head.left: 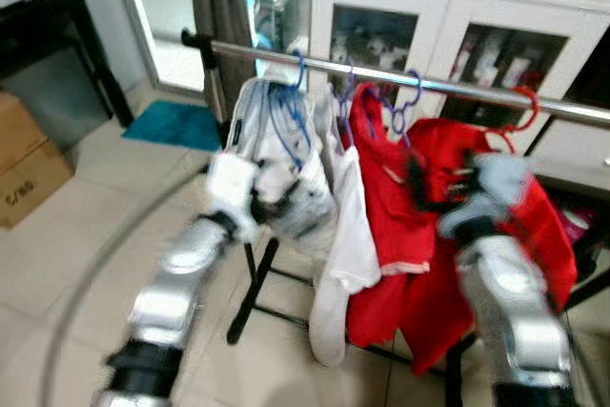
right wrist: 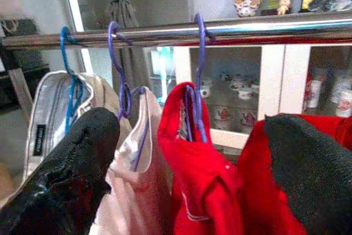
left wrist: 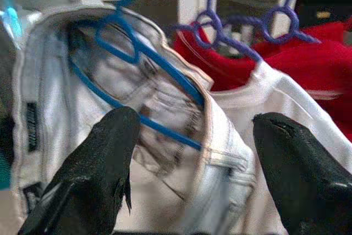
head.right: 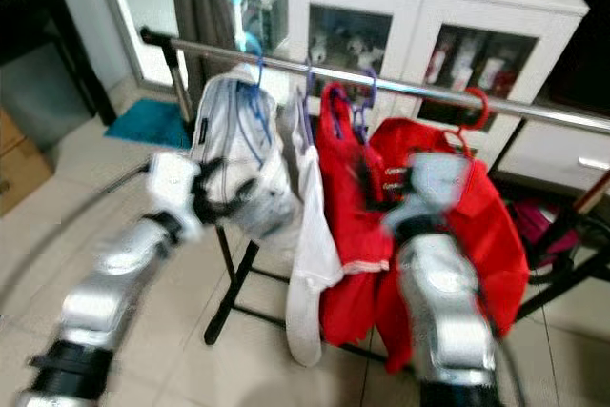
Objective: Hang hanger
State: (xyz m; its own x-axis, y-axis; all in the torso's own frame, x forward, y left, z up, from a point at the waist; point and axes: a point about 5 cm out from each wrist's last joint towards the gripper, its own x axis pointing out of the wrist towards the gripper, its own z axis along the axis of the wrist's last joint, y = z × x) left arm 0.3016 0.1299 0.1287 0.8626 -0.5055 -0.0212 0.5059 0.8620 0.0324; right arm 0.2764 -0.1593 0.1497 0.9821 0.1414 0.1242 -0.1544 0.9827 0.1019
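A silver rail (head.left: 448, 89) runs across in front of me, and several hangers hang on it. A blue hanger (left wrist: 144, 53) at the rail's left end carries a pale silver-white garment (head.left: 276, 135). To its right hang a white shirt (head.left: 348, 235) and a red top (head.left: 386, 188) on purple hangers (right wrist: 199, 75). A red hanger (head.left: 522, 107) holds another red garment (head.left: 534, 207). My left gripper (left wrist: 192, 152) is open, right in front of the silver-white garment. My right gripper (right wrist: 195, 136) is open at the red garments, just below the rail.
The rack stands on black legs (head.left: 253, 293) over a tiled floor. Behind it is a white cabinet (head.left: 448, 16) with glass doors. Cardboard boxes (head.left: 29, 164) sit at the left, with a teal mat (head.left: 176, 126) and a dark curtain (head.left: 224, 7) beyond.
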